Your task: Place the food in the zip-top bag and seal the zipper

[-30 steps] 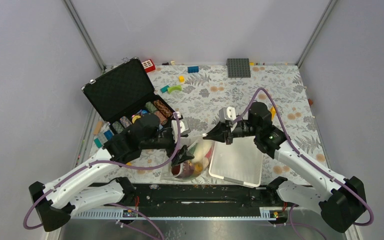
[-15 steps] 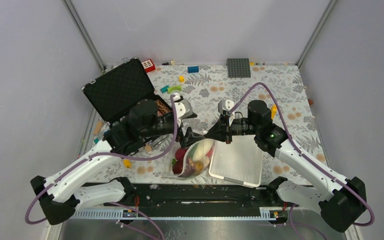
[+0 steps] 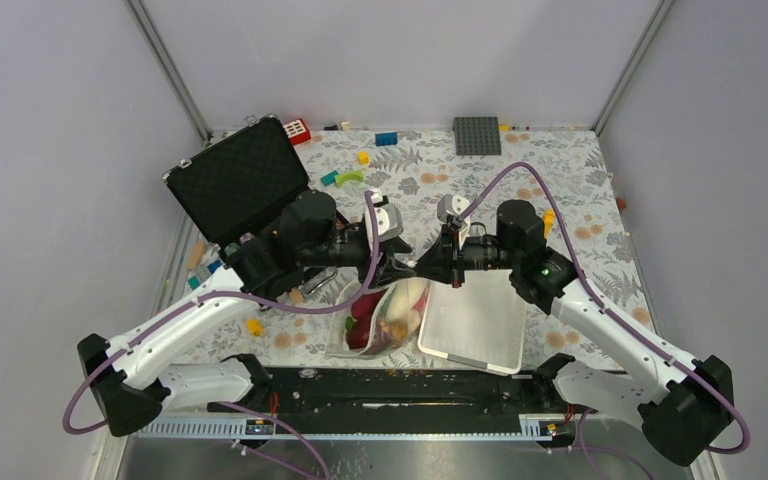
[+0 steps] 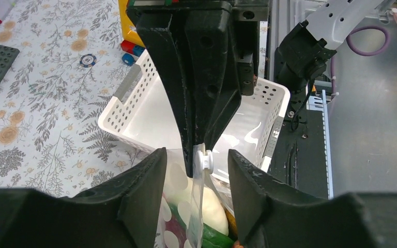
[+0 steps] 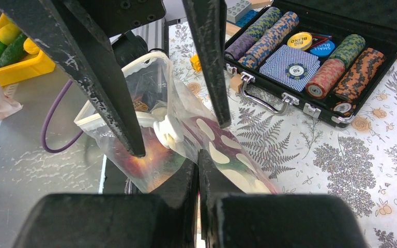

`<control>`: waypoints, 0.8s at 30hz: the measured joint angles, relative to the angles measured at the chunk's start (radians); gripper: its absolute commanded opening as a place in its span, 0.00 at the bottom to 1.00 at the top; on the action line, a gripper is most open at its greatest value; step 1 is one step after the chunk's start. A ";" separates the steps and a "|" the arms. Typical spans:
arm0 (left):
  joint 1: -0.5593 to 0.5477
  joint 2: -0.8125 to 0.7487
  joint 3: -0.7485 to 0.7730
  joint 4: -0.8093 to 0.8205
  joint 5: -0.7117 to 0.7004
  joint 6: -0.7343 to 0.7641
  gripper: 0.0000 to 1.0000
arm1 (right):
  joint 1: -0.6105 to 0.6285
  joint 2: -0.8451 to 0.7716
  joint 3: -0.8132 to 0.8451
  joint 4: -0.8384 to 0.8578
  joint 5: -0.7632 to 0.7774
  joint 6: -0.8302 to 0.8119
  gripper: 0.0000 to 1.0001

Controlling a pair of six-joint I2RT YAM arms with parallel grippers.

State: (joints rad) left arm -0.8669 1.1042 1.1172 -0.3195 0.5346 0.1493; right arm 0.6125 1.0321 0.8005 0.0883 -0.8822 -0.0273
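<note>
The zip-top bag (image 3: 385, 318) lies on the table between the arms with the food inside it: a white radish (image 4: 214, 206), a green pepper (image 4: 213, 238) and dark-red pieces show through the plastic. My right gripper (image 5: 199, 170) is shut on the bag's far corner and holds it up. My left gripper (image 4: 196, 173) faces it, open, with one finger on each side of the white slider (image 4: 203, 161) on the zipper (image 5: 119, 120). A gap shows between each finger and the slider. In the top view the two grippers meet tip to tip above the bag's far end.
A white slotted basket (image 3: 475, 325) stands right of the bag. An open black case of poker chips (image 3: 245, 180) lies behind my left arm. Loose bricks and a grey baseplate (image 3: 477, 135) sit along the back edge. A yellow tray (image 5: 10, 67) sits off the table.
My left arm has risen and shifted a little, up against the right gripper. Its jaws have narrowed around the slider. The right gripper has kept its hold.
</note>
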 measured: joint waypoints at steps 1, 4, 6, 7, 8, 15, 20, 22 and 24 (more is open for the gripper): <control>0.000 0.000 0.000 0.000 0.003 0.000 0.46 | 0.000 0.000 0.000 0.000 0.000 0.001 0.00; 0.000 0.000 0.000 -0.001 0.007 0.004 0.45 | 0.000 0.000 0.001 0.000 0.002 0.016 0.00; 0.000 0.004 0.000 -0.001 0.007 0.004 0.42 | 0.000 0.000 0.001 0.000 0.002 0.026 0.00; 0.000 0.005 0.000 -0.001 0.007 0.004 0.42 | 0.000 0.000 0.001 0.000 0.002 0.028 0.00; 0.000 0.007 0.000 -0.001 0.007 0.005 0.40 | 0.000 0.000 0.001 0.000 0.002 0.031 0.00; 0.000 0.022 0.001 -0.001 0.007 0.003 0.18 | 0.000 -0.002 0.001 0.000 0.003 0.042 0.00; 0.000 0.026 0.001 -0.001 0.006 -0.015 0.00 | 0.000 -0.003 0.001 0.000 0.007 0.045 0.00; -0.001 0.026 0.001 0.000 0.006 -0.020 0.00 | 0.000 -0.005 0.001 0.000 0.012 0.045 0.00; -0.001 0.026 0.001 0.003 0.007 -0.024 0.00 | 0.000 -0.008 0.001 -0.001 0.033 0.053 0.00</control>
State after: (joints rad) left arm -0.8680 1.1297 1.1183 -0.3168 0.5415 0.1249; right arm 0.6125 1.0237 0.8013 0.0875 -0.8494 0.0254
